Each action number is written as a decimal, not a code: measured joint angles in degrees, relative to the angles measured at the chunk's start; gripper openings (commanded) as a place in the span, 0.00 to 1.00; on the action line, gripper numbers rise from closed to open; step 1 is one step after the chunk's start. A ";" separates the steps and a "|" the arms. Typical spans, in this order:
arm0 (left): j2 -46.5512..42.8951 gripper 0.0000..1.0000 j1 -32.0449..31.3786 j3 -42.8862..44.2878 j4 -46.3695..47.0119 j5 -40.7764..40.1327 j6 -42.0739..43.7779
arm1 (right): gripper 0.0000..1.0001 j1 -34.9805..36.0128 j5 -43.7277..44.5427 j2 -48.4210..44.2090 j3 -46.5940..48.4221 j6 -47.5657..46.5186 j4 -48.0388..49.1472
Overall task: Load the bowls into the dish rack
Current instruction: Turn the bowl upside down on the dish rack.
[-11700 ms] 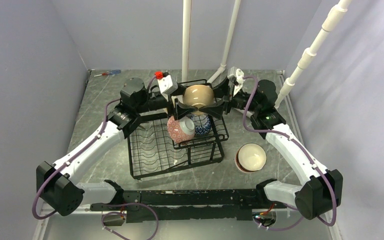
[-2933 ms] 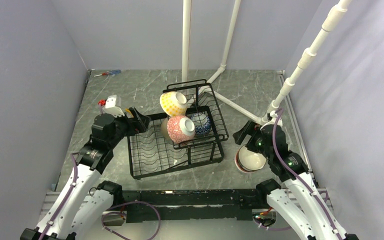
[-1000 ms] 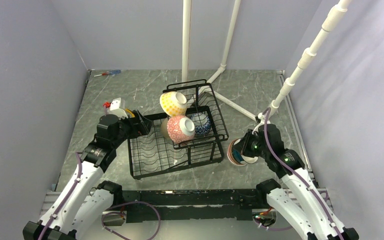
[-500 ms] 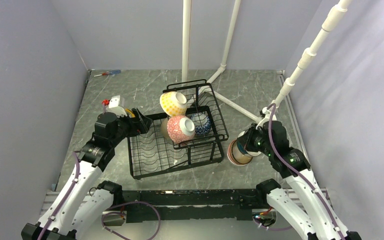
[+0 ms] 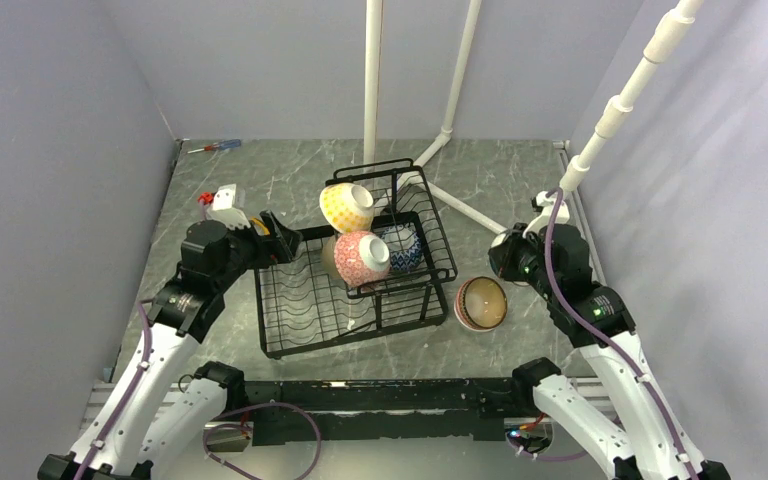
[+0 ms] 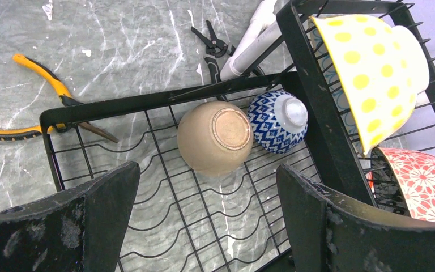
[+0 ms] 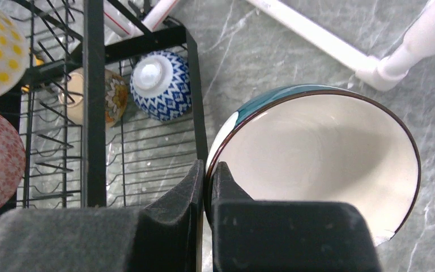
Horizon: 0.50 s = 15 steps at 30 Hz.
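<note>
Held bowl (image 7: 317, 153): teal outside, white inside, dark rim. It is just right of the dish rack's (image 5: 259, 305) near right corner, tipped so its opening faces up and to the right. I cannot tell whether its base touches the table (image 5: 210, 200).
Right end effector (image 7: 207, 181): narrow, fingers pinched on the held bowl's rim, one inside and one outside.
Left end effector (image 6: 207, 170): spread wide, holding nothing, above the rack's far left part.
Yellow dotted bowl (image 5: 345, 206): on its side in the upper basket, opening toward the left.
Pink-red bowl (image 5: 362, 258): on its side at the basket's near end, opening to the left.
Blue-white bowl (image 6: 277, 122): upside down in the lower tray, foot up.
Beige bowl (image 6: 215, 136): upside down, just beside the blue-white one.
Pliers (image 6: 34, 102): orange handles, flat on the table at the rack's corner.
Screwdriver (image 5: 215, 147): far left corner of the table.
</note>
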 measured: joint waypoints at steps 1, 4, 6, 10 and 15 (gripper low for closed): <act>0.04 0.95 0.00 0.26 -0.22 0.00 0.20 | 0.00 0.00 0.28 0.39 0.66 -0.44 0.31; 0.07 0.95 0.00 0.96 -0.72 0.02 0.46 | 0.00 0.00 0.44 2.51 3.50 -1.53 1.11; 0.15 0.95 0.00 1.22 -0.83 0.02 0.59 | 0.00 0.00 0.13 4.48 5.57 -2.08 2.12; 0.52 0.95 0.00 1.81 -1.73 0.07 0.74 | 0.00 0.00 -3.04 9.99 10.29 -3.15 5.84; 0.74 0.95 0.00 2.36 -2.03 0.28 1.33 | 0.00 0.00 -9.31 13.97 14.23 -3.34 10.73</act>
